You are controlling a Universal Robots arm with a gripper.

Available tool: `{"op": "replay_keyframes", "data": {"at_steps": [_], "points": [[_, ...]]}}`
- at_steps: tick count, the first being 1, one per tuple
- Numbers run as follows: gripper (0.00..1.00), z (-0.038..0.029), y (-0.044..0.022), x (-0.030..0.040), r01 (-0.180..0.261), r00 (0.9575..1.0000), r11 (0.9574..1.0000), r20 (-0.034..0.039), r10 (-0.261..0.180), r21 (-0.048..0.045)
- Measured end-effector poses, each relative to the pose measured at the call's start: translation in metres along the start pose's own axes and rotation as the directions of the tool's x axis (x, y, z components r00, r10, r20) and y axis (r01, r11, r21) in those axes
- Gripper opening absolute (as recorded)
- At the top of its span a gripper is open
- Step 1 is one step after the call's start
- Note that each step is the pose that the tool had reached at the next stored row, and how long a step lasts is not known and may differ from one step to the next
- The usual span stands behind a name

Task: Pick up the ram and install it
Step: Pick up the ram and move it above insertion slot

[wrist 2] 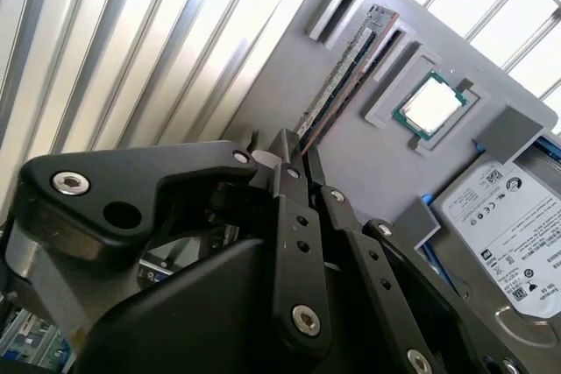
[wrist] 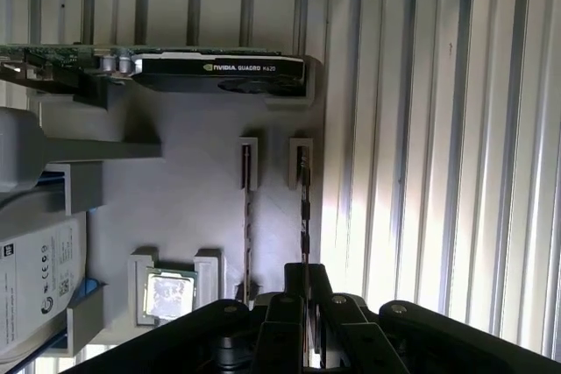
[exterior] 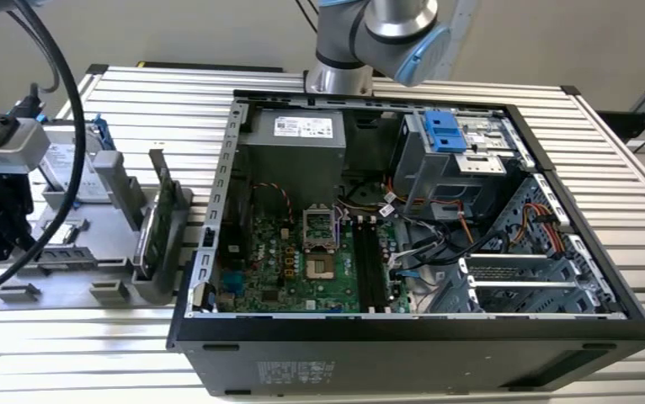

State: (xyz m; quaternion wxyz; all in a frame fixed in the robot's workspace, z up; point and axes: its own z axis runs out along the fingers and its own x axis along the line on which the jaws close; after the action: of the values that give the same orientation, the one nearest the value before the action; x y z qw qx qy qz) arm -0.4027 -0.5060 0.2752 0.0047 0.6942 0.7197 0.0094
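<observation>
- Where my claw (wrist: 307, 282) (wrist 2: 300, 142) meets the work, it is clenched on the near end of the ram (wrist: 304, 208) (wrist 2: 344, 67), which hangs on edge above the grey holder plate (wrist: 193, 208) (wrist 2: 368, 164).
- The ram's long axis runs straight away from me, level with the plate and parallel to the tabletop (wrist: 421, 129) (wrist 2: 131, 41) slats. Its far end hangs clear of its small grey bracket (wrist: 301, 164).
- Edge-on in the first wrist view it is a thin dark bar. The second wrist view shows a speckled green face and a brownish edge.
- On one side a second stick (wrist: 247, 216) stands parallel and apart in its own bracket. On the other side the plate ends just beside the ram, with bare slats beyond.
- Past the second stick, a processor chip (wrist: 168, 295) (wrist 2: 429, 107) lies in its pocket, then a hard drive (wrist: 35, 278) (wrist 2: 508, 225).
- Across the far end of the plate, a graphics card (wrist: 219, 67) (exterior: 160, 219) stands on edge, square to the ram.
- Farther off, in the exterior view, the open computer case (exterior: 413, 353) lies on the tabletop towards the exterior view's right of the plate.
</observation>
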Motion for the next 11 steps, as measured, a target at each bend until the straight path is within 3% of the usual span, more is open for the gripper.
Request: {"op": "replay_keyframes", "data": {"at_steps": [11], "points": [[0.00,-0.0122,0.0002,0.0001,0.000,1.0000,1.0000,-0.0001,0.000,-0.0001]]}}
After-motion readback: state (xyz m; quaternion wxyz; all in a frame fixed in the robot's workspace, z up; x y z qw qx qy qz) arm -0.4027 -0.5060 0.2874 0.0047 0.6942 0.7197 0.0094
